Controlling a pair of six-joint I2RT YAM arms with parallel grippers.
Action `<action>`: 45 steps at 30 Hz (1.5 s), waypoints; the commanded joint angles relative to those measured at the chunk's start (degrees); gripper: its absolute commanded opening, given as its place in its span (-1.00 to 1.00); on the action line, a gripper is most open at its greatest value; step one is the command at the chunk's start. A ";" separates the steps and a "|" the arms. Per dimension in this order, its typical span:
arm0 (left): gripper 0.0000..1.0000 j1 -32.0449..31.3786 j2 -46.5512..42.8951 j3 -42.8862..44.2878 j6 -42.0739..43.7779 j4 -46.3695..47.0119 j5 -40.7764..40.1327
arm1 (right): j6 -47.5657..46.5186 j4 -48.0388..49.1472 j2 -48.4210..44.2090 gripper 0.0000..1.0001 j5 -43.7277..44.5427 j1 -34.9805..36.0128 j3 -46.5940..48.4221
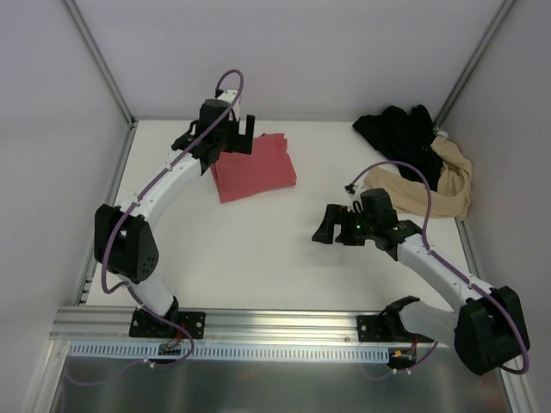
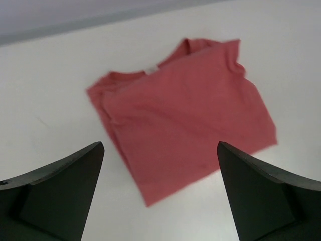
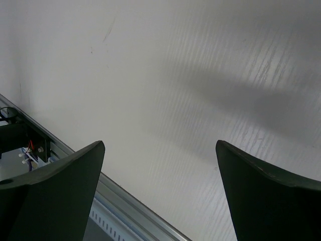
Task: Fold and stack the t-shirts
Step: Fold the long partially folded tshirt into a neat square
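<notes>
Right gripper point(image 1: 327, 231), fingers spread and empty, is sitting nearer: black shirt point(image 1: 400, 133) and beige shirt point(image 1: 448, 185) are lying at its 1 o'clock.

Bright, even light from above. The white surface point(image 1: 258, 249) carries faint soft shadows; a broad diffuse one crosses the right wrist view. The coral-red t-shirt point(image 2: 185, 120) looks slightly blurred.

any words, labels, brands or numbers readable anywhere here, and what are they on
No text can be read in any view.
The pale neck tag on the coral-red t-shirt: too blurred to read.
The black t-shirt and the beige t-shirt: no lettering visible.
</notes>
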 commanded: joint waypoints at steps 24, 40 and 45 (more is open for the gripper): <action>0.97 11.92 -27.72 -42.01 -30.27 12.56 33.40 | -5.54 -5.33 41.63 0.99 -14.86 1.09 53.43; 0.98 7.61 -53.48 -54.33 -29.04 7.11 36.83 | 9.94 10.85 75.31 0.99 -28.25 2.76 76.60; 0.97 7.60 -53.93 -52.57 -28.25 4.91 37.53 | 6.60 1.36 74.36 0.99 -14.59 2.67 73.04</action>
